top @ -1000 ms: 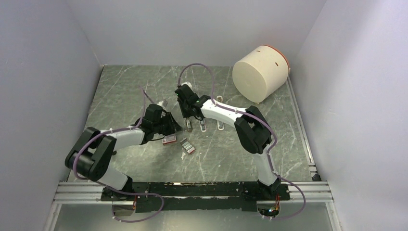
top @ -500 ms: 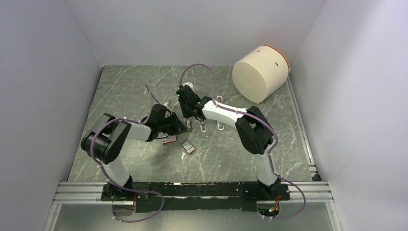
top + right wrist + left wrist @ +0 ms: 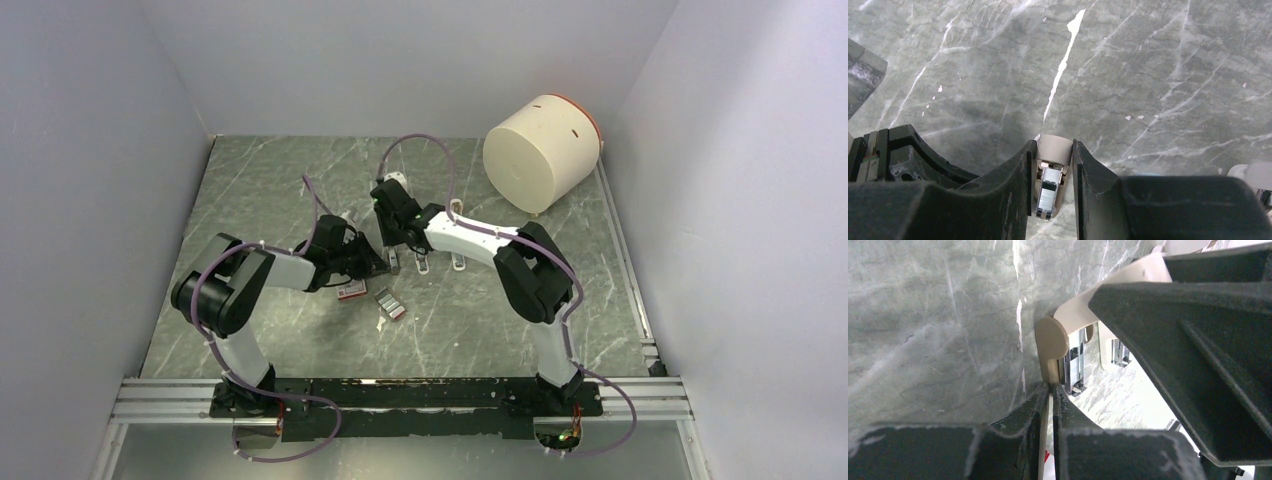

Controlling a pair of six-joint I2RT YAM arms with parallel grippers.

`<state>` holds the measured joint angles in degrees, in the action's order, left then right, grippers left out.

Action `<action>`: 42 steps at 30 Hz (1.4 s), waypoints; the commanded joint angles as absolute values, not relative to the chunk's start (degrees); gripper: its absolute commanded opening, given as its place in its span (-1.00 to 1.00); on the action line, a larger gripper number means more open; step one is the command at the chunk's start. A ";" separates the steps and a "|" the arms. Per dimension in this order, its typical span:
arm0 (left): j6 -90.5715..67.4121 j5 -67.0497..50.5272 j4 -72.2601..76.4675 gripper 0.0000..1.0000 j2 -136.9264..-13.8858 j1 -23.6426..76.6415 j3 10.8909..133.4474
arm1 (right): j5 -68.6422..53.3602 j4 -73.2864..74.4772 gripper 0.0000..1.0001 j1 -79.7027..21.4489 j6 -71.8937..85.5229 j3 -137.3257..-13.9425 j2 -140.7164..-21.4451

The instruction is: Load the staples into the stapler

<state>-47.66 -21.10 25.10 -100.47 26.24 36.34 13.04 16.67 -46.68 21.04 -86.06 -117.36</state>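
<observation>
A beige stapler (image 3: 393, 262) lies open at mid-table. Its metal magazine shows in the right wrist view (image 3: 1049, 187). My right gripper (image 3: 397, 248) is over it, and its fingers (image 3: 1053, 146) close on both beige sides. My left gripper (image 3: 377, 263) comes in from the left. Its fingers (image 3: 1050, 389) are shut on a thin beige edge of the stapler (image 3: 1050, 340). The staples (image 3: 389, 303), a silvery-grey block with a red end, lie on the table in front of the grippers, held by neither. A little red box (image 3: 350, 292) lies just left of them.
Two more beige stapler-like pieces (image 3: 421, 263) (image 3: 459, 262) lie right of the held stapler. A large cream cylinder (image 3: 540, 150) with an orange rim lies on its side at the back right. Grey walls close in the table on three sides.
My left arm has folded up, and its gripper has moved right onto the stapler's left edge. My right gripper has shifted slightly right over the stapler. Staples and red box have not moved.
</observation>
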 commanded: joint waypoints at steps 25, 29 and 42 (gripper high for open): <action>-43.87 -11.02 15.87 -0.86 -106.06 27.50 38.41 | 12.16 25.03 -0.65 -51.34 28.64 -81.12 -110.65; -43.71 -10.66 15.41 -0.86 -106.17 27.47 38.73 | 12.47 24.97 -0.65 -51.50 28.66 -80.68 -110.06; -44.03 -11.00 15.56 -0.86 -105.73 27.49 38.67 | 12.90 26.14 -0.65 -52.35 28.31 -80.56 -111.83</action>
